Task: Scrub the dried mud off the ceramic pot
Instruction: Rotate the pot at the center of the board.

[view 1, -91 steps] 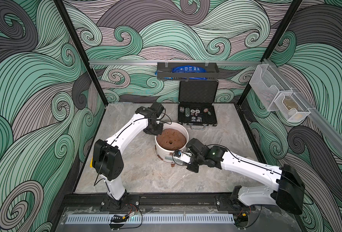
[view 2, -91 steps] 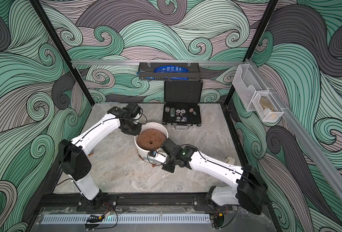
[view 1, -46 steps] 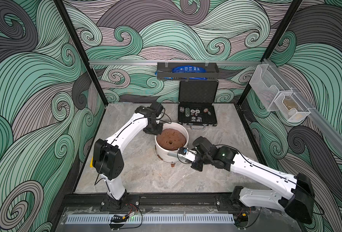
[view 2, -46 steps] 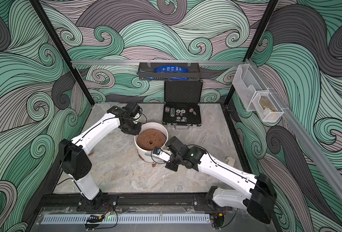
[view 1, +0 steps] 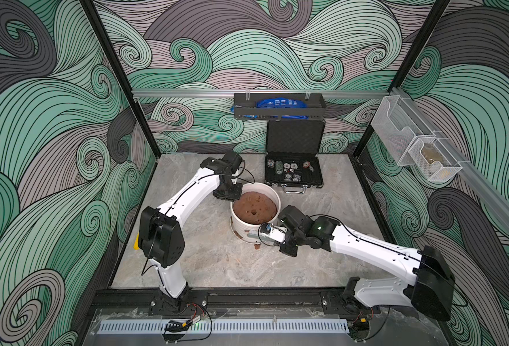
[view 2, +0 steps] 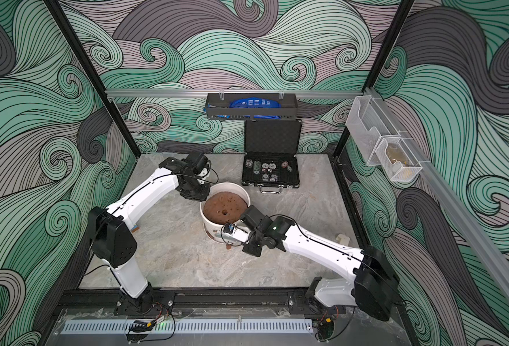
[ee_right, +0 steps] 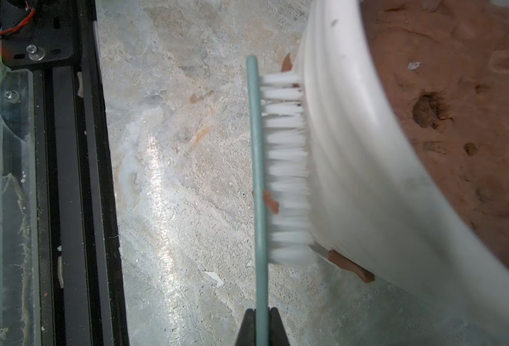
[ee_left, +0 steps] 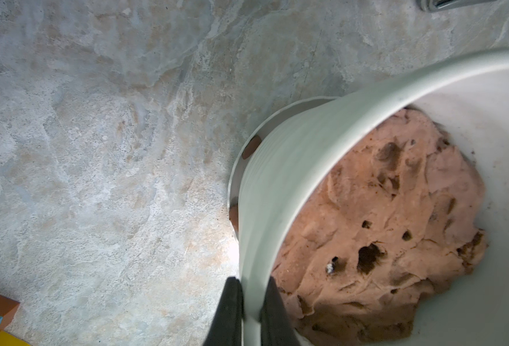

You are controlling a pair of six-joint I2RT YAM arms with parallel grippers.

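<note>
Marbled grey tabletop (view 1: 217, 263), wave-muralled walls (view 1: 52, 119); left hand (ee_left: 250, 283) clamps ceramic pot (ee_left: 277, 179) rim, right hand (ee_right: 260, 314) clamps brush (ee_right: 257, 149).

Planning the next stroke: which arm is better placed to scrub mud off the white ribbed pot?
Right: the right gripper holds the green-handled brush, white bristles against the white ribbed ceramic pot beside dried mud. The left gripper clamps its rim.

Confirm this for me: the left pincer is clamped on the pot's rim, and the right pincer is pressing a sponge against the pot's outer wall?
Nearly. The right pincer holds a brush, not a sponge: the right wrist view shows its green back and white bristles pressed against the outer wall of the ceramic pot. The left pincer is clamped on the rim, as you said.
</note>
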